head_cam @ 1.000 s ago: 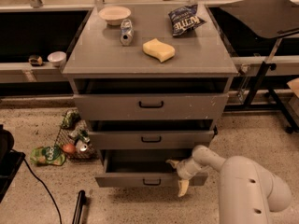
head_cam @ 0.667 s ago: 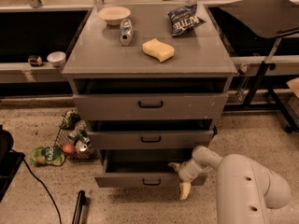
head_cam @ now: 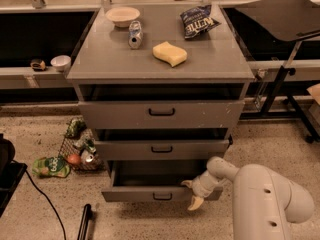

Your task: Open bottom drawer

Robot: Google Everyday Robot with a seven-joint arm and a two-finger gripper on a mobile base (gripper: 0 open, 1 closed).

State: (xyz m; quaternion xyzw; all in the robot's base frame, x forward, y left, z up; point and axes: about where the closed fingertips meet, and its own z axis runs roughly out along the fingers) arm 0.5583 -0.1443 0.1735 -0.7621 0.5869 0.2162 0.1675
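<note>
The bottom drawer (head_cam: 145,194) is the lowest and narrowest grey front of the cabinet, with a small black loop handle (head_cam: 162,197). It stands pulled out, and its plain grey inside (head_cam: 155,173) shows. My gripper (head_cam: 192,194) is at the right end of the drawer front, with one pale finger near the top edge and one hanging below. My white arm (head_cam: 265,199) reaches in from the lower right. Two larger drawers, the middle drawer (head_cam: 161,149) and the top drawer (head_cam: 160,113), sit above, each slightly out.
On the cabinet top lie a yellow sponge (head_cam: 170,53), a chip bag (head_cam: 198,20), a can (head_cam: 134,34) and a bowl (head_cam: 123,16). A basket with cans and packets (head_cam: 77,146) stands on the floor at left. A black stand (head_cam: 280,79) is at right.
The gripper has shifted slightly at the right end of the bottom drawer front. The drawer stands out about as before.
</note>
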